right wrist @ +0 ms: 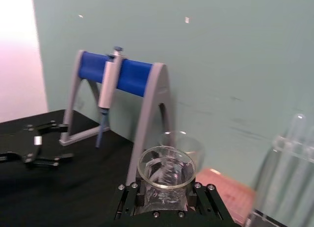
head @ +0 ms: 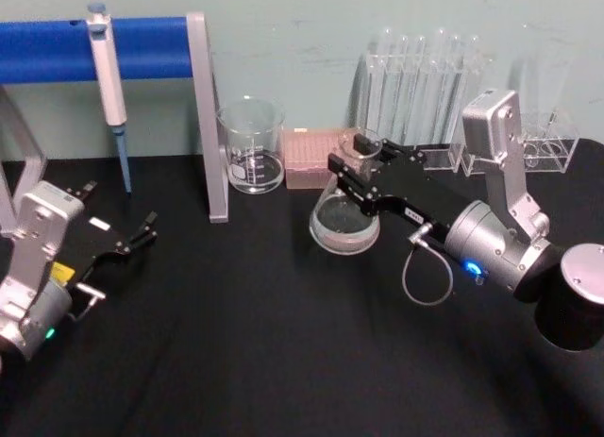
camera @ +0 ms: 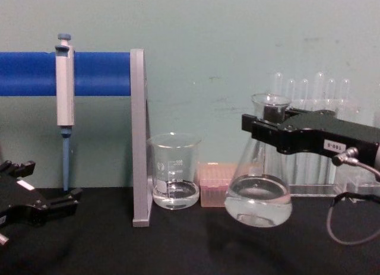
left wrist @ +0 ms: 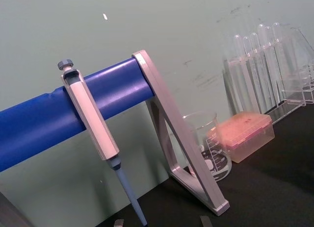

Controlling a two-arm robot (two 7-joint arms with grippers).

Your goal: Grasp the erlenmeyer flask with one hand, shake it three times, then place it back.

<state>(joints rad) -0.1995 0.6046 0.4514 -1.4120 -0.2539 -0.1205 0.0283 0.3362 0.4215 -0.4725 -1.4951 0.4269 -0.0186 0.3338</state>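
The jaws of the right gripper [head: 351,180] are clamped on the neck of the erlenmeyer flask [camera: 258,198], just below its rim. The flask hangs slightly tilted, a little clear liquid pooled in its wide base, which seems just clear of the black table [head: 236,343], in front of the pink box [camera: 217,183] and near the beaker [camera: 174,171]. The shaking step looks to be in hand; next come short swings without spilling, then a level set-down. The left gripper [head: 121,208] rests parked at the left, jaws apart.
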